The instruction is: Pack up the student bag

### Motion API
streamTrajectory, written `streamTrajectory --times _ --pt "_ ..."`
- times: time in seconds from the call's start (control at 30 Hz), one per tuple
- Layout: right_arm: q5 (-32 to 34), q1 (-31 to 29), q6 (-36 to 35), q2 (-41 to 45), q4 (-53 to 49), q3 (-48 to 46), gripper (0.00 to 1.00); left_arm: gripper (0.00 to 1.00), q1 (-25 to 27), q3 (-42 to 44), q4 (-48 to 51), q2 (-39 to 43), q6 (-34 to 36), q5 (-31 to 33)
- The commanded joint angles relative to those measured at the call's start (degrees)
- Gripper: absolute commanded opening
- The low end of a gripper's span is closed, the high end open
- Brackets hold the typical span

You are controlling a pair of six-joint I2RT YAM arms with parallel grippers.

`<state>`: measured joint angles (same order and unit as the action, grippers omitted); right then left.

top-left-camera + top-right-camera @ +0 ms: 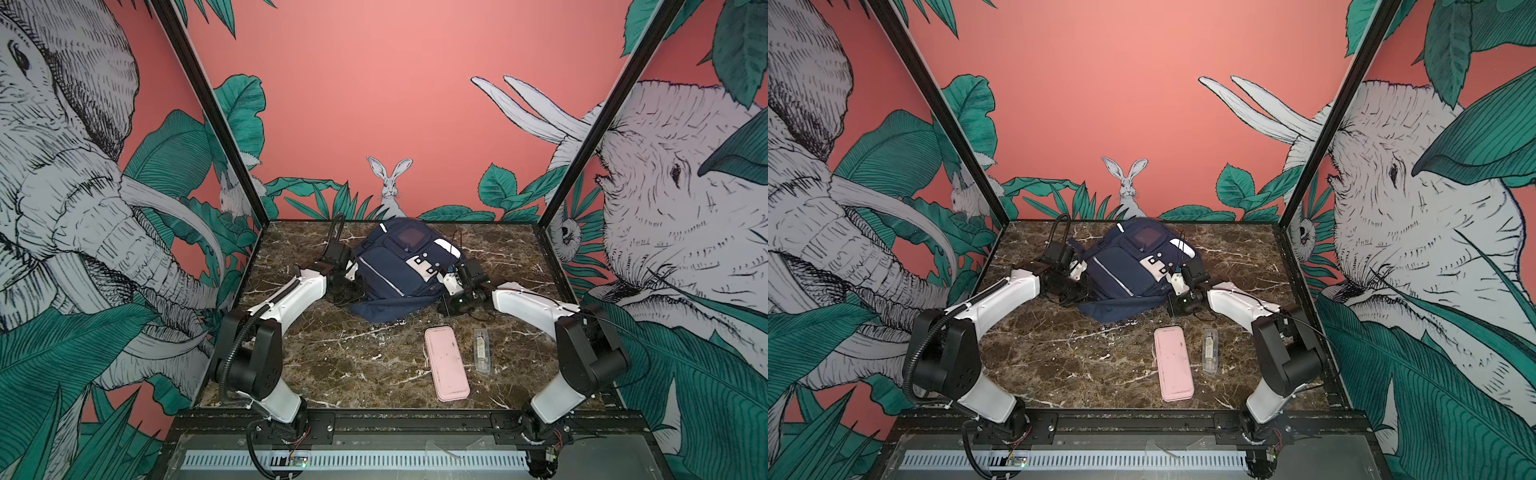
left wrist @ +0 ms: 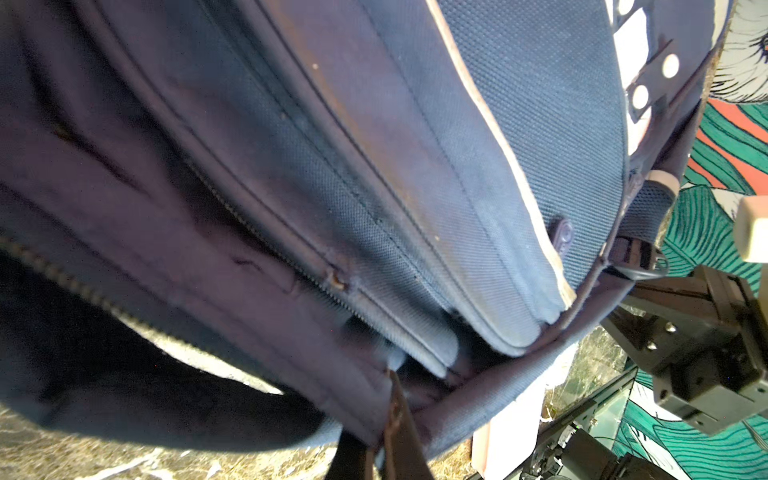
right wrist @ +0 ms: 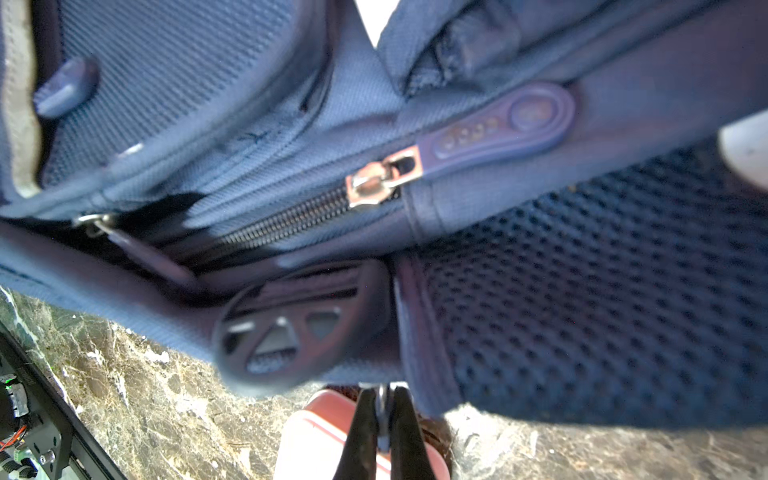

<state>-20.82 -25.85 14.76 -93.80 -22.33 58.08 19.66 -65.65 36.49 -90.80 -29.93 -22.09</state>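
Left jaws, at the bag's (image 1: 390,270) nine o'clock side, are pinched shut on its fabric edge. The bag lies at twelve o'clock on the tabletop (image 1: 332,357). Right jaws, at its three o'clock side, likewise clamp its edge.

Navy student bag (image 1: 395,266); pink case (image 1: 446,363); brown white-veined marble table (image 1: 332,353).

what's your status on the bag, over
Left gripper and right gripper shut, each pinching the student bag. Bag at the back, front pocket up. Pink case and clear packet unpacked in front, nothing in the way.
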Motion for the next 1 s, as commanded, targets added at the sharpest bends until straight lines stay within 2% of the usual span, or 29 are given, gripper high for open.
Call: streamTrajectory --times 0.0,0.17,0.23,0.33,0.57,0.67,0.87,0.97 --pt "3.53 2.38 0.57 1.4 -4.01 -1.03 0.0 0.0 -2.24 -1.1 0.16 3.0 0.63 3.43" --pt "0.29 1.87 1.48 1.63 -2.62 -2.0 0.0 0.0 -0.52 0.09 -1.42 2.44 -0.21 3.08" --pt "-0.22 1.37 1.41 1.66 -2.9 -2.09 0.11 0.0 1.04 -0.17 -1.51 1.8 -0.14 3.16" --pt "-0.1 0.62 1.46 5.51 -3.96 -1.85 0.21 0.0 2.88 -0.11 -1.7 0.95 -0.3 3.22" --pt "0.75 0.17 2.04 9.7 -4.61 -0.07 0.29 0.01 6.13 0.61 -1.62 -0.05 -0.2 4.4" --pt "0.61 0.09 2.31 8.4 -3.89 1.59 0.32 0.09 6.88 0.48 -0.2 -0.16 0.6 5.5" --pt "1.92 -0.21 1.85 2.86 -3.94 6.63 0.38 0.39 6.88 -1.06 5.1 1.62 4.29 8.9" --pt "4.12 -0.19 0.87 -0.32 -4.67 9.19 0.39 0.46 6.8 -2.74 6.35 3.18 5.74 11.51"
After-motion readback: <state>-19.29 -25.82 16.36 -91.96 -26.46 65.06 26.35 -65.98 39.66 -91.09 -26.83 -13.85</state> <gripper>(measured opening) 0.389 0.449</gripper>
